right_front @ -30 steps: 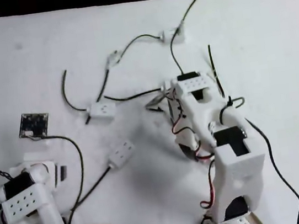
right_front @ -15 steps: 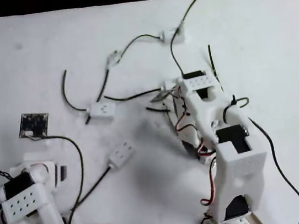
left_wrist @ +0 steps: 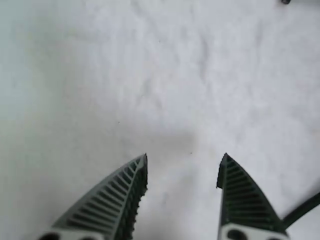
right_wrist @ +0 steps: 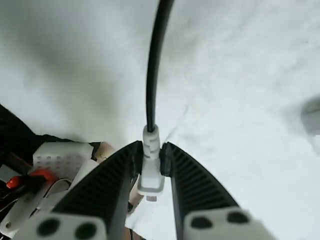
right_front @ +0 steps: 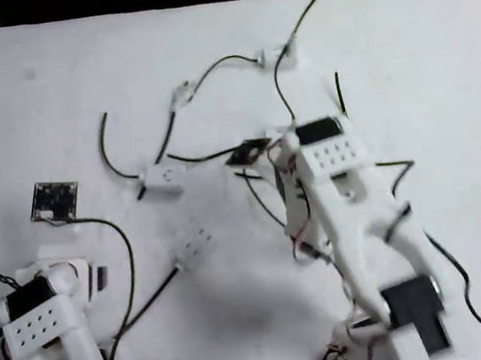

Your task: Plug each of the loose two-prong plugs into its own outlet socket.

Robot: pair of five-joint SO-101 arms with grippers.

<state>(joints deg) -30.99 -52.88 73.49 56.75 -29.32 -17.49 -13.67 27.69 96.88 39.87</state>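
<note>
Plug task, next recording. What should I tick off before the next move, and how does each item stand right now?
1. Grip: right claw is shut on the white plug: ok.
2. Prong direction: hidden inside the claw: cannot tell.
3. Black cord runs straight off the plug, unsnagged near it: ok.
4. Plug lined up with the nearest outlet socket: they are apart: not ok.
5. Left claw is open over the table, holding nothing: ok.
</note>
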